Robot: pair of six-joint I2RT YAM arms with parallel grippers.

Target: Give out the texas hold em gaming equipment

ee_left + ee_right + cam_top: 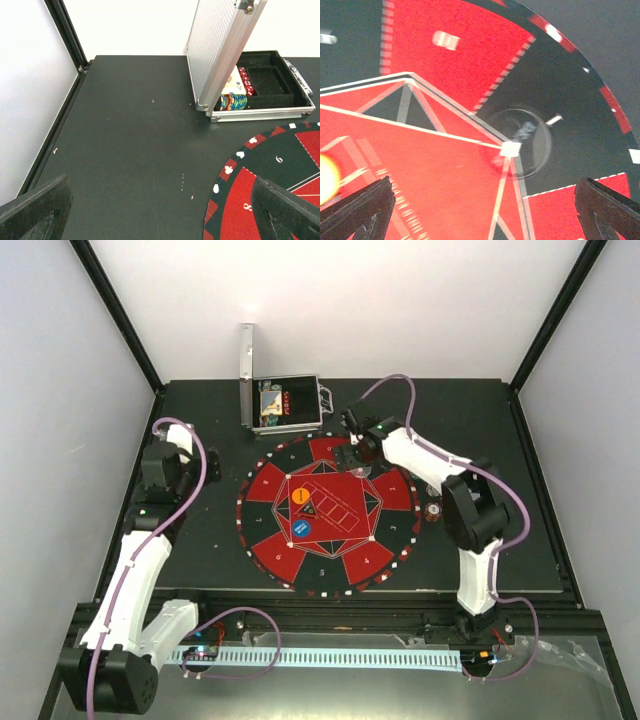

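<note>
Clear plastic on felt: the clear disc [517,142] lies flat on the red-and-black mat [445,165], sitting over a white corner marker. It is just ahead of the right gripper [484,182], a touch off centre between the fingers. Those jaws are spread wide with nothing pinched. It's round, so there's no axis to line up. The left gripper [160,182] gapes empty too, over the black table [125,150], well away from the disc and nearer the silver case [225,45] and its chips [234,102]. The right arm is plainly closer, and my read is a straight lift clear.
</note>
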